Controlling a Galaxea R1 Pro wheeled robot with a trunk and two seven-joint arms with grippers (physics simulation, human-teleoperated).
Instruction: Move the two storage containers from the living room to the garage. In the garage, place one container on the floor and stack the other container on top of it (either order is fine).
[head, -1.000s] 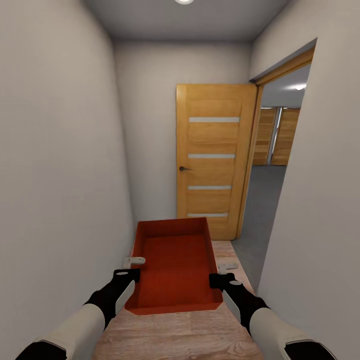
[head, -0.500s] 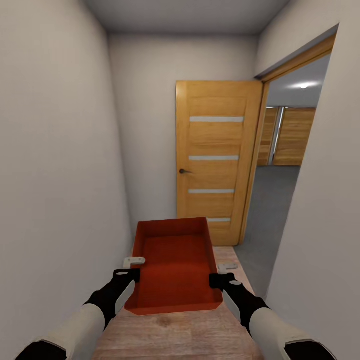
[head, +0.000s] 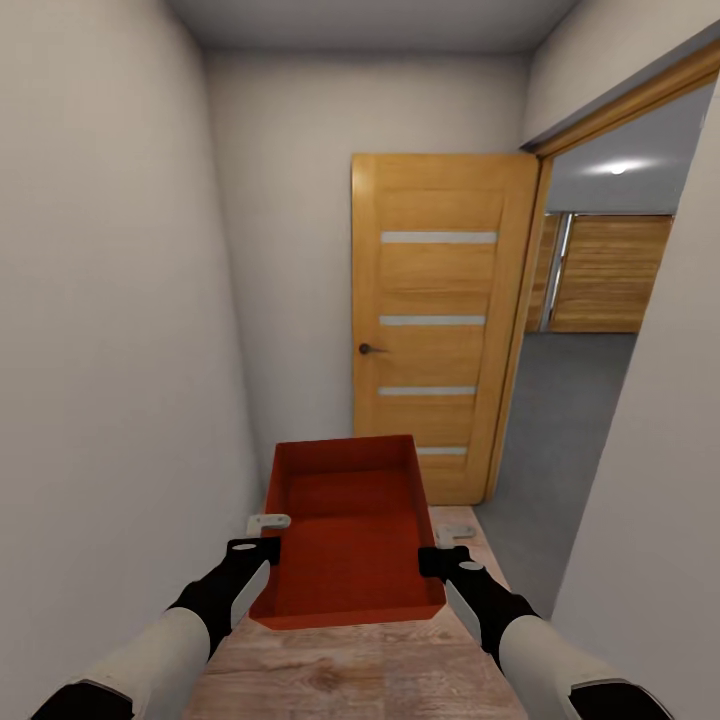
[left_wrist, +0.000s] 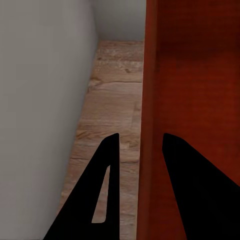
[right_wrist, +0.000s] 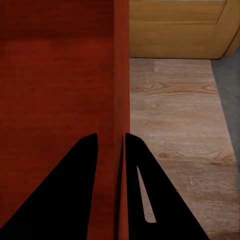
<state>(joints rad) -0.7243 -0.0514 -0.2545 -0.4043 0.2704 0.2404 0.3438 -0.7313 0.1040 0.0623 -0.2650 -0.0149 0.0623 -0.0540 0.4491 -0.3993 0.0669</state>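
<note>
At six o'clock, close below the head camera, a red-orange storage container (head: 348, 530) is carried above a wood plank floor (head: 370, 675), each side wall pinched between clamped fingers: left gripper (head: 262, 534) at nine, right gripper (head: 442, 547) at three. Toward one o'clock, an open wooden door (head: 437, 320) and doorway could be clipped in the narrow hallway, loosening the hold.

I'm in a narrow home hallway: plain walls (head: 120, 300), wood plank floor (head: 360, 670), an open wooden door (head: 435, 320) with frosted strips, and a grey-floored room (head: 560, 420) beyond the doorway.
</note>
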